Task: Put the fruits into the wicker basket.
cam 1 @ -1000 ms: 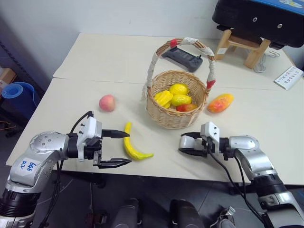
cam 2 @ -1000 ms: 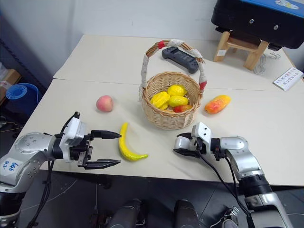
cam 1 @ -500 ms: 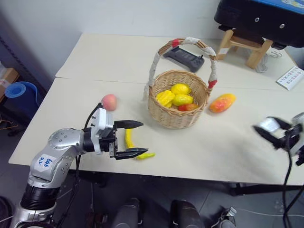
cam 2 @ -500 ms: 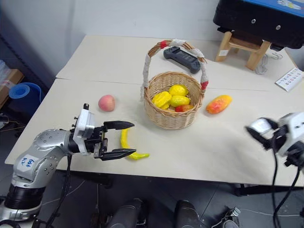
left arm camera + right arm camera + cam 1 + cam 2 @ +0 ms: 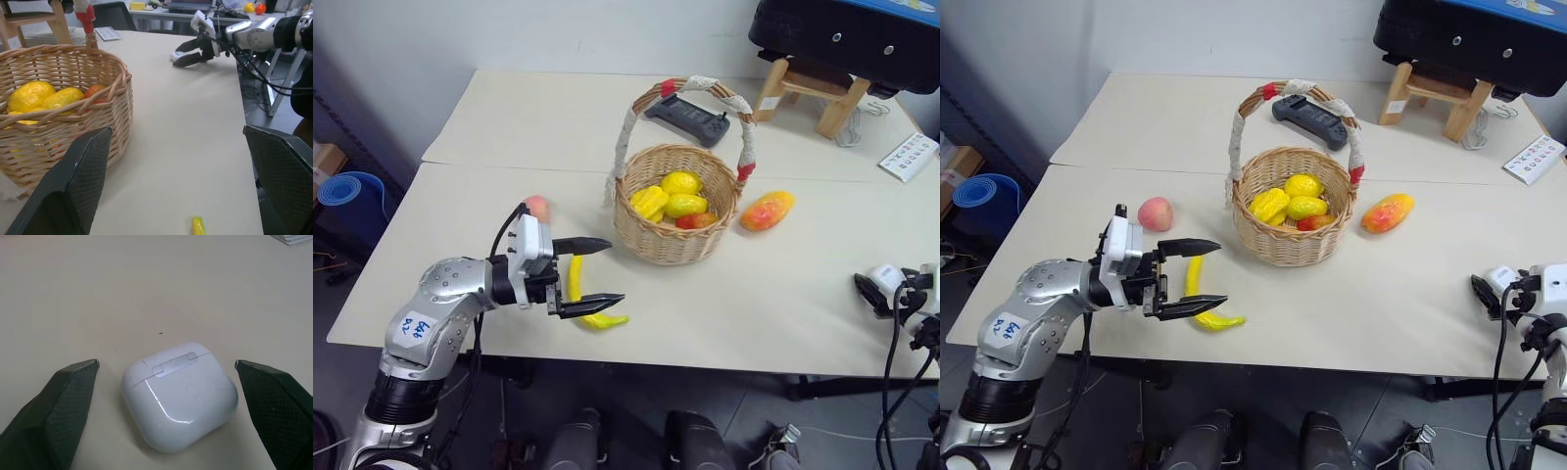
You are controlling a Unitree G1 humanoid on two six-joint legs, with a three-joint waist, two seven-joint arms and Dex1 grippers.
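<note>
- Both grippers' jaws gape empty: left gripper (image 5: 1190, 277) over the curved yellow banana (image 5: 1197, 304), beside the round tan wicker basket (image 5: 1290, 241)
- Right gripper (image 5: 166, 374) frames a small white rounded case (image 5: 179, 395), well apart from the basket
- Round pink-orange peach (image 5: 1156, 213) and oval orange-red mango (image 5: 1388, 211) flank the basket

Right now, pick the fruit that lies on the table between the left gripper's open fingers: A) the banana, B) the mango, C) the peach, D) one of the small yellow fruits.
A: the open left gripper has one finger on each side of the banana, while the peach and mango lie apart from it on the table and the small yellow fruits sit in the wicker basket.
</note>
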